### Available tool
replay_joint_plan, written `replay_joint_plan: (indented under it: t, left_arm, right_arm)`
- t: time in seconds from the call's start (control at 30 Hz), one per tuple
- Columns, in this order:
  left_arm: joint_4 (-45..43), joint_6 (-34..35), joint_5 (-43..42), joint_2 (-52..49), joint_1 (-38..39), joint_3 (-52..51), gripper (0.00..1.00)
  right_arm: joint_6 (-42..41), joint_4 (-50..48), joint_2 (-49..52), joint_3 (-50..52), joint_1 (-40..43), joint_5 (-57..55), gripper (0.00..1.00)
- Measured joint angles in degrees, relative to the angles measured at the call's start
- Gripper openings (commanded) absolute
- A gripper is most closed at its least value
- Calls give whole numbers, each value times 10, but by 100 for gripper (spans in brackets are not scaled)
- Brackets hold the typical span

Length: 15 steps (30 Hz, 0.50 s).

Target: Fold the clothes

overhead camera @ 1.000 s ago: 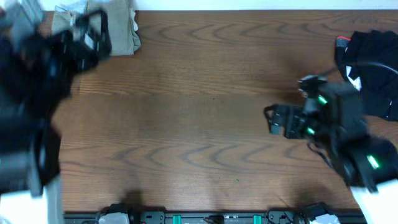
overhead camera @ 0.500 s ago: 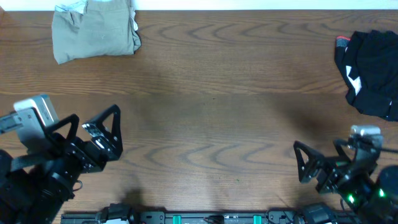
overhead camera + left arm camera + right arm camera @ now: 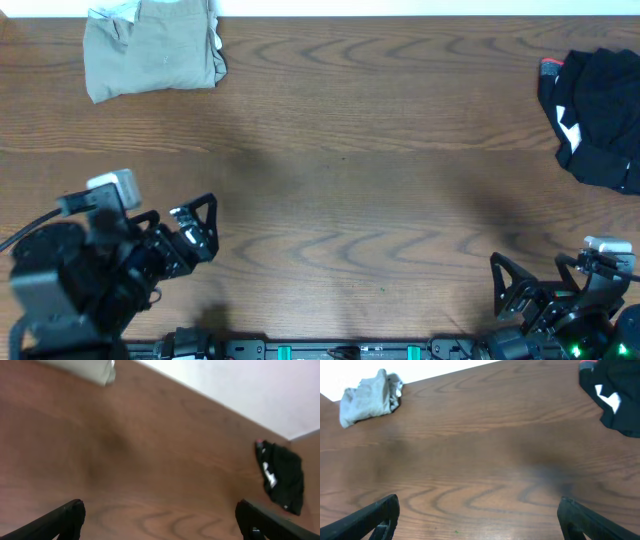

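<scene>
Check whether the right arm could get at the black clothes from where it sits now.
Probably yes. The right hand is open and empty near the front edge; the black clothes lie farther back on the same side, with only bare table between them.

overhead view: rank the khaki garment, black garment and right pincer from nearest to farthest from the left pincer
Measured from the left pincer:
1. khaki garment, back left corner, on its own side.
2. right pincer, front right, across from it.
3. black garment, back right edge, diagonally opposite.
</scene>
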<state>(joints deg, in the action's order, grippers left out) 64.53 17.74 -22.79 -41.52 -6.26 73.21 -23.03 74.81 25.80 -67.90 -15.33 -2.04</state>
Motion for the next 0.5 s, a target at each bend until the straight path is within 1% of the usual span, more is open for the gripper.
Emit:
replay_joint_plan:
  t: [0.17,0.5]
  left_arm:
    - [-1,0,0,-15,0,-33,98]
    - [-3,0,0,-38,0,-35,98]
  right_arm:
    - [-1,24,0,0,0,-3,99]
    - [-4,47,0,0,0,-2,99]
